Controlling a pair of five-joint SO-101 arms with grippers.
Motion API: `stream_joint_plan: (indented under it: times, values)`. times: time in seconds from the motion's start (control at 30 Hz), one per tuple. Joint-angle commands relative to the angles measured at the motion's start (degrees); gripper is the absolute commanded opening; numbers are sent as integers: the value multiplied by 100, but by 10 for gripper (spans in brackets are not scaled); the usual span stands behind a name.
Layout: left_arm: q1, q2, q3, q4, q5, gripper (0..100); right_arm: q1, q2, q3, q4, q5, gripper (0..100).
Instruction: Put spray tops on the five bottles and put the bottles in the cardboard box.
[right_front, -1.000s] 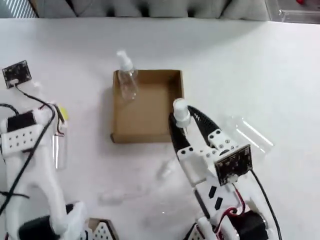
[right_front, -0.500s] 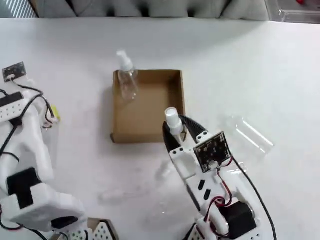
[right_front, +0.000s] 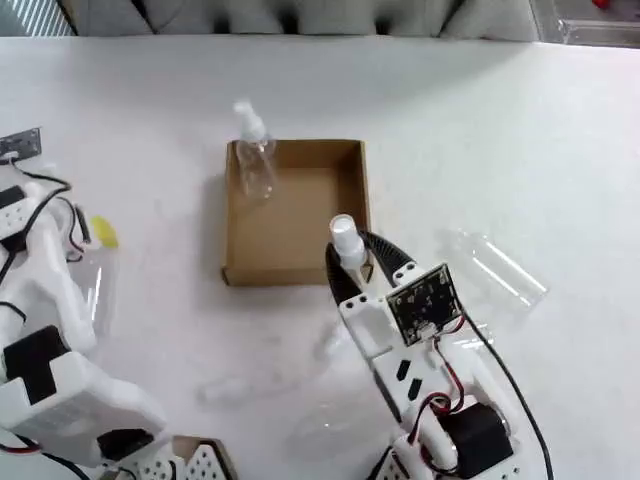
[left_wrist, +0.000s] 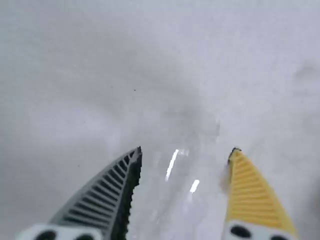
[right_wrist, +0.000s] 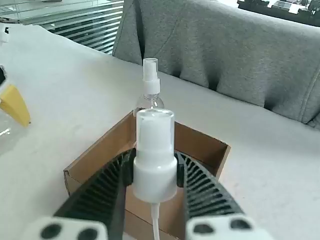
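Observation:
My right gripper (right_wrist: 154, 165) is shut on a white spray top (right_wrist: 154, 155), held upright just over the near right corner of the cardboard box (right_front: 290, 215). From above, that right gripper (right_front: 350, 257) and its spray top (right_front: 345, 240) stand at the box's front rim. A capped clear bottle (right_front: 253, 155) stands in the box's far left corner, the same capped bottle (right_wrist: 150, 95) beyond the held top. My left gripper (left_wrist: 186, 150) has its grey and yellow fingers against a clear bottle (left_wrist: 180, 190). That left gripper (right_front: 95, 245) is at the table's left side.
An uncapped clear bottle (right_front: 495, 265) lies right of the box. More clear bottles lie in front of the box, one (right_front: 240, 388) near the middle and another (right_front: 330, 432) by my right arm's base. A grey sofa back (right_wrist: 225, 55) runs behind the table.
My left arm has drawn back toward the left edge, and the clear bottle shifted left with it. The right gripper with the spray top slid slightly left and nearer, then held still.

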Motion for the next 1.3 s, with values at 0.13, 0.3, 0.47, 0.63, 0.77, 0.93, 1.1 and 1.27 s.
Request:
stream_joint_plan:
  times: [0.13, 0.3, 0.47, 0.63, 0.77, 0.93, 1.1, 1.27]
  values:
    - [-356, -84, -308, 158, -932, 276, -13, 22, -62, 22, 44, 15]
    - [-347, -242, -527, 870, -1503, 276, -48, 22, -62, 13, 44, 15]
    - [-356, -699, -475, 1169, -1644, 275, -48, 22, -62, 22, 44, 15]
    - [-259, -752, -105, 1108, -1697, 275, -48, 22, -62, 22, 44, 15]
    - [-110, -752, 264, 642, -1644, 275, -48, 22, -62, 22, 44, 15]
    - [-40, -752, 818, -185, -1169, 275, -48, 22, -53, 31, 44, 15]
    - [4, -743, 844, -343, -1125, 275, -48, 22, -53, 22, 44, 15]
    - [110, -734, 870, -325, -1134, 275, -48, 22, -53, 22, 44, 15]
